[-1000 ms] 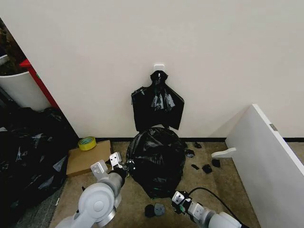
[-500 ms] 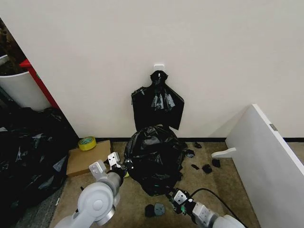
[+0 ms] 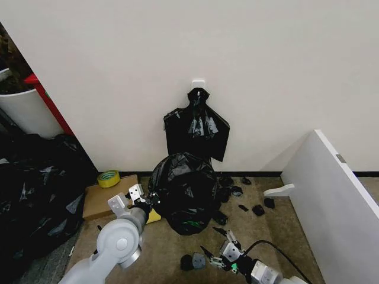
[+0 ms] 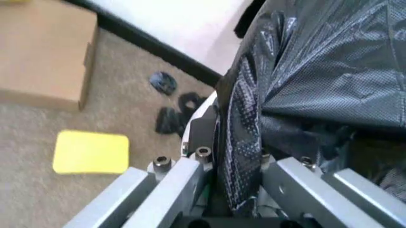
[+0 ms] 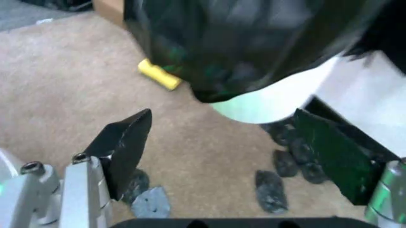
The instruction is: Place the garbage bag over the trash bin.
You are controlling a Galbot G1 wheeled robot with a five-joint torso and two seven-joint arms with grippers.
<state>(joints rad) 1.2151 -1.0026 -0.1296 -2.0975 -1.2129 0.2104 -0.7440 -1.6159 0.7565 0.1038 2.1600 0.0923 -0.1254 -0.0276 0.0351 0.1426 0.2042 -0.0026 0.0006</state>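
Observation:
The garbage bag (image 3: 183, 189), glossy black, is draped over the trash bin and hides it in the head view. In the right wrist view the trash bin's white, green-tinted base (image 5: 273, 102) pokes out below the bag (image 5: 241, 42). My left gripper (image 3: 146, 200) is at the bag's left side, shut on a fold of the bag (image 4: 317, 71), which runs between its jaws in the left wrist view (image 4: 238, 156). My right gripper (image 3: 214, 244) hovers well above the carpet in front of the bin, open, apart from the bag, with nothing between its black fingertips (image 5: 127, 142).
A cardboard box (image 3: 103, 198) with a tape roll (image 3: 108, 177) lies left of the bin, a flat yellow piece (image 3: 152, 216) beside it. A knotted bunch of black bags (image 3: 196, 127) hangs on the wall. Black sheeting (image 3: 35, 189) is heaped at left, a white board (image 3: 337, 201) at right. Dark scraps (image 3: 192, 261) litter the carpet.
The covered bin has shifted left toward the box along with my left gripper. My right gripper has drawn back from the bag's lower edge and its fingers now stand spread.

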